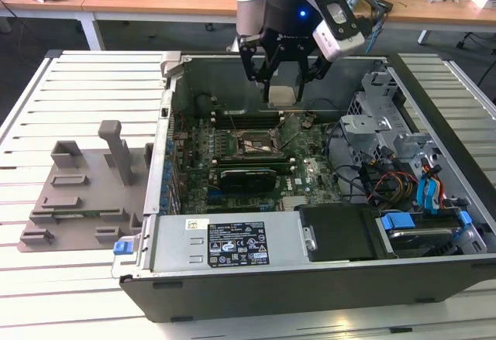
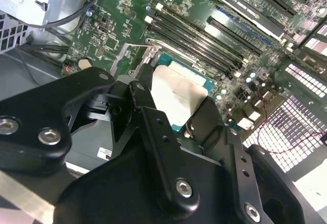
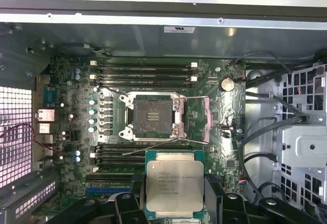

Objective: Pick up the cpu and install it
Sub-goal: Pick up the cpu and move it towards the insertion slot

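Note:
The cpu (image 1: pixel 283 96) is a flat square chip with a silvery top plate. It hangs above the motherboard inside the open computer case, with my gripper (image 1: pixel 283 84) shut on it, a black finger on either side. In the first wrist view the cpu (image 3: pixel 173 183) sits between the fingers (image 3: pixel 214 201), short of the open socket (image 3: pixel 152 116), whose contact field is bare and whose metal frame is swung aside. In the second wrist view the cpu (image 2: pixel 179 94) is held by the gripper (image 2: pixel 176 106) above the green board.
The case walls (image 1: pixel 174 73) surround the motherboard. Memory slots (image 3: pixel 145 71) flank the socket on both sides. A drive cage with cables (image 1: pixel 387 135) fills the exterior view's right. A grey fixture tray (image 1: pixel 77 193) lies on the slatted table at the exterior view's left.

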